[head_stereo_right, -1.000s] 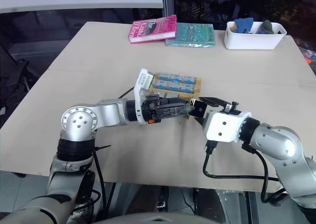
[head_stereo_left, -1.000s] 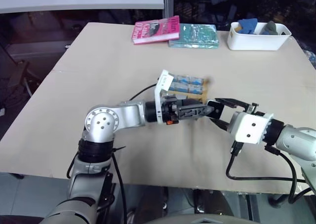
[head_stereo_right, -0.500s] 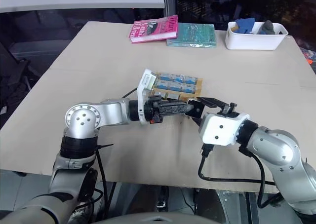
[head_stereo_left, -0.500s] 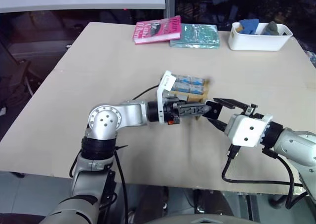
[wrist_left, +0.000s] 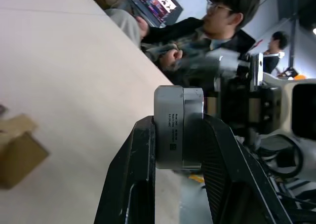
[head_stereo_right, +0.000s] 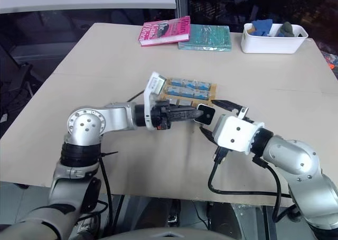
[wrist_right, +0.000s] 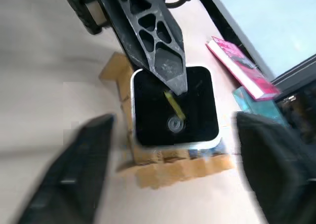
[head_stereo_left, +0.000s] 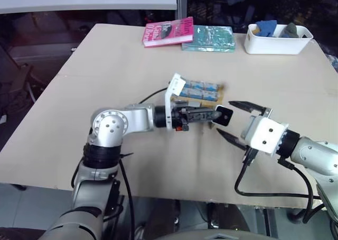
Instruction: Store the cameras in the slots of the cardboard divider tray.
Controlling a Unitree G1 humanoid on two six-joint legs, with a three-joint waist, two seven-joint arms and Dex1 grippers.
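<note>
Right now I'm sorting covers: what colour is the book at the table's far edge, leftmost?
Pink book, clearest in the left eye view.

Pale beige tabletop w/ 2 books at far edge, pink & teal; white plastic bin far right; dark surroundings.

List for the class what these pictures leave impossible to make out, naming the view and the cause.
- Cardboard divider tray: near slots hidden by the left end effector and its camera, eye views.
- White bin: contents too small, eye views.
- Right end effector's fingers: blurred, right wrist view.
</note>
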